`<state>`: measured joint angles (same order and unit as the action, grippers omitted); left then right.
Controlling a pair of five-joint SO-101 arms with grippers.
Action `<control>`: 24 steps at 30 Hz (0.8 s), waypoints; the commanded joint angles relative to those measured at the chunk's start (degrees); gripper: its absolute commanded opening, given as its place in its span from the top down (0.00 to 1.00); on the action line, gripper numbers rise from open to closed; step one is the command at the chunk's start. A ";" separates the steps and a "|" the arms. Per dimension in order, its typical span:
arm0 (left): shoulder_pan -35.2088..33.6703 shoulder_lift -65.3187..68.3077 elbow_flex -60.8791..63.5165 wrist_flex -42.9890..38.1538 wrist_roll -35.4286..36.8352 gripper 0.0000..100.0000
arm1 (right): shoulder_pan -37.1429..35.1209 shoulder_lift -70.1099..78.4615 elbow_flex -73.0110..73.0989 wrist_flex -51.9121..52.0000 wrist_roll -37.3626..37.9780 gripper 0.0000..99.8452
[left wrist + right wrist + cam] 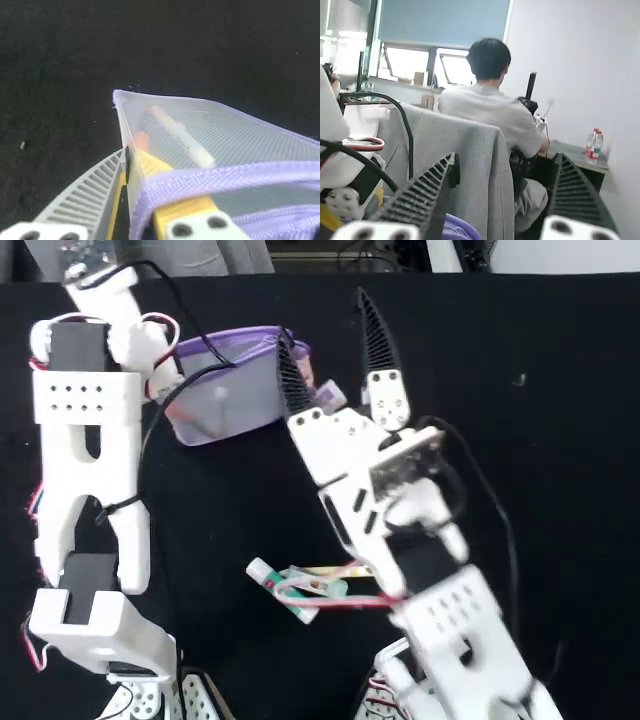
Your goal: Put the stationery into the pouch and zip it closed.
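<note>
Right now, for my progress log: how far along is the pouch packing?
Done: at least one white pen-like piece lies inside the pouch. In hand: the left gripper clamps the pouch's edge; the right gripper is open and empty by its mouth. Left: a bunch of stationery lies on the table, and the pouch is not yet zipped.

The pouch (225, 390) is see-through with a purple zip edge, open on top, at the far side of the bench (560, 440). A white stick (182, 137) and something orange (141, 141) are inside. More stationery (300, 585) lies in a little pile nearer me.
</note>
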<state>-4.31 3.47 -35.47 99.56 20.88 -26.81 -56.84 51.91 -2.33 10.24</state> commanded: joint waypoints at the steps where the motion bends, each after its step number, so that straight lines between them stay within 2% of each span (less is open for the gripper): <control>1: -3.12 -0.70 -0.57 -1.32 0.53 0.97 | -0.26 -5.58 -15.60 29.45 0.44 0.72; 5: -4.35 -0.70 -0.57 -1.41 0.53 0.97 | -2.73 -3.47 -23.34 45.54 0.53 0.72; 12: -6.20 -0.62 -0.57 -1.41 0.44 0.97 | -4.75 4.26 -29.58 67.60 2.46 0.72; 17: -5.76 1.23 1.36 -3.25 0.44 0.97 | -4.75 7.08 -28.44 81.05 13.63 0.72; 24: -5.76 3.34 1.36 -4.40 0.53 0.97 | -4.57 6.99 -18.95 89.23 31.38 0.72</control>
<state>-9.67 5.76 -34.24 96.22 21.14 -31.12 -50.07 28.88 84.00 32.84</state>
